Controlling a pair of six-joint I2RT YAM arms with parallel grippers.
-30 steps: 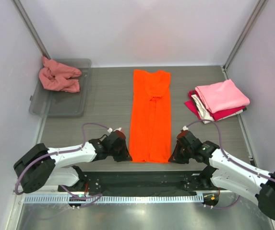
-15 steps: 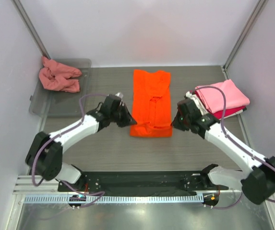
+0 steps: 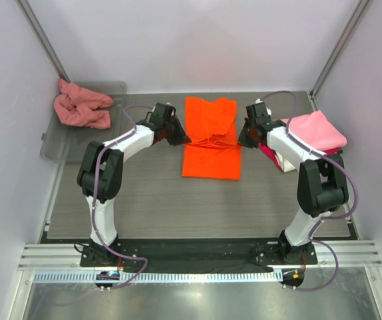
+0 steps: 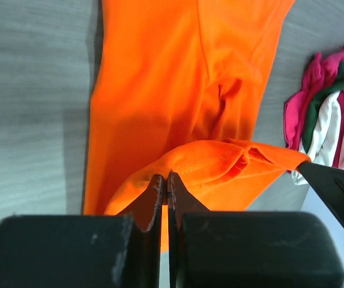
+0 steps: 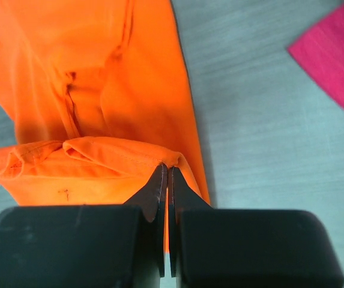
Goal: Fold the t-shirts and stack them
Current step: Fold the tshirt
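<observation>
Mid-fold on the orange t-shirt [image 3: 211,143]: hem doubled over toward the collar, not yet laid flat. Stacked to its right: pink t-shirt [image 3: 314,130] over crimson t-shirt [image 5: 334,60]. Left to fold: salmon t-shirt [image 3: 81,110], crumpled in the tray [image 3: 111,143] to its left. Left gripper [image 4: 163,180] and right gripper [image 5: 164,171] pinched tight on the hem corners.

Both arms reach far forward over the worktop, wrists angled inward toward each other. The left claw [image 3: 183,138] has its jaws pinched tight on a lifted edge of the orange t-shirt [image 3: 211,161]. The right claw [image 3: 243,138] grips likewise on the opposite side.
</observation>
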